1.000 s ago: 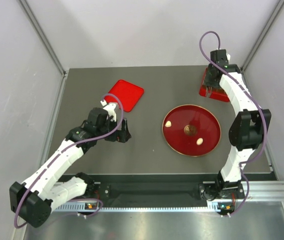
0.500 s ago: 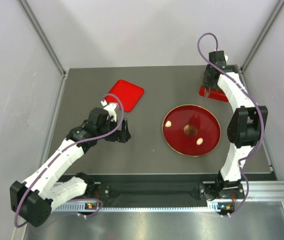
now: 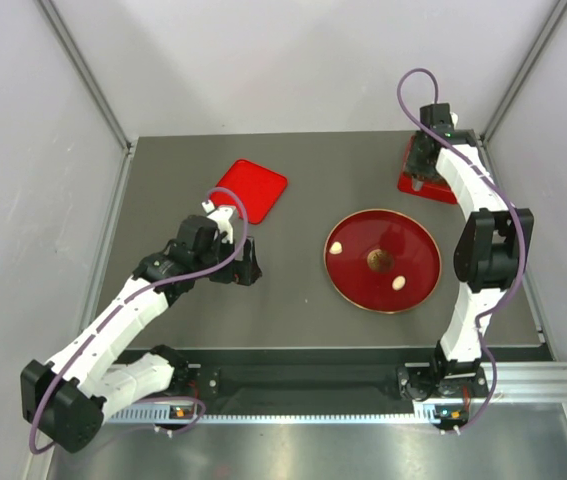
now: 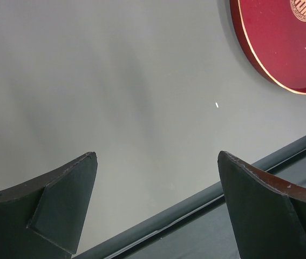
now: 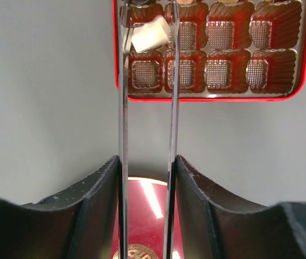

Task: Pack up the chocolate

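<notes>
reaching to the upper left of the right wrist view, thin tongs (image 5: 121, 108) were clamped in the right gripper (image 5: 146, 162), with a cream chocolate (image 5: 150, 33) seen between their arms over a cell of the red box (image 5: 206, 99). two pale chocolates (image 3: 335, 247) were seen on the red plate (image 3: 358, 285) at centre right of the top view. the left gripper (image 4: 157, 156) was held with jaws wide apart over bare table (image 4: 115, 81).

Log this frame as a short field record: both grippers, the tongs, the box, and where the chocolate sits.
left gripper: open, over bare table, holding nothing
right gripper: shut on the tongs, reaching over the red box
cream chocolate: between the tong tips, above the box's left compartments; release unclear
red plate: two pale chocolates on it
lid: flat on the table, beyond the left gripper
</notes>
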### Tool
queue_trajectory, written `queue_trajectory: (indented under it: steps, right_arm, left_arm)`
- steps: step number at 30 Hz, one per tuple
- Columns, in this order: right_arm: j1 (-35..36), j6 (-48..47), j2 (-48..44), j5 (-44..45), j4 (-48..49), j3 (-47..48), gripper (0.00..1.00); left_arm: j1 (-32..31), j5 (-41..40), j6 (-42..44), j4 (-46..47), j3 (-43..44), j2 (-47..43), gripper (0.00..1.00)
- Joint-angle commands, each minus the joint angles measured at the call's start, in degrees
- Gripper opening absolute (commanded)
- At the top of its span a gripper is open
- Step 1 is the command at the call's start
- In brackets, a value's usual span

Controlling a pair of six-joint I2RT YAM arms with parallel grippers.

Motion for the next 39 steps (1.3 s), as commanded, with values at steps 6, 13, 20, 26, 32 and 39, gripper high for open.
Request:
queue_trajectory:
  steps: [6,13,20,26,32,39]
  right_arm:
    - [-0.9,-1.6,-1.4,0.2,3.5,2.3,0.45]
    - [-0.3,-0.5,-6.4,-0.3,-0.5,2.2,0.45]
    - [2.1,2.5,-18.3,-2.6,-4.8,-12.7,0.44]
    - [5.8,6.1,-31.5,-4.7,-6.9,-28.8,0.44]
    - [13.8,12.2,-41.5,-3.4,-10.5,-40.8,0.44]
    - [19.0,19.4,-50.2,-1.7,-12.9,-48.0,0.44]
  left_arm:
    - [-0.3,-0.6,0.1,0.6,0.2,0.0,0.99]
    - [-0.3,-0.5,0.1,0.7,0.2,-0.1,0.99]
    - [-0.3,-0.3,0.2,0.7,0.3,-0.3,0.99]
    - [-0.4,-0.3,0.1,0.8,0.2,-1.2,0.99]
    - [-0.4,0.6,0.2,0.8,0.2,-1.4,0.99]
    - [-0.4,1.2,0.2,1.3,-0.1,-2.2,0.99]
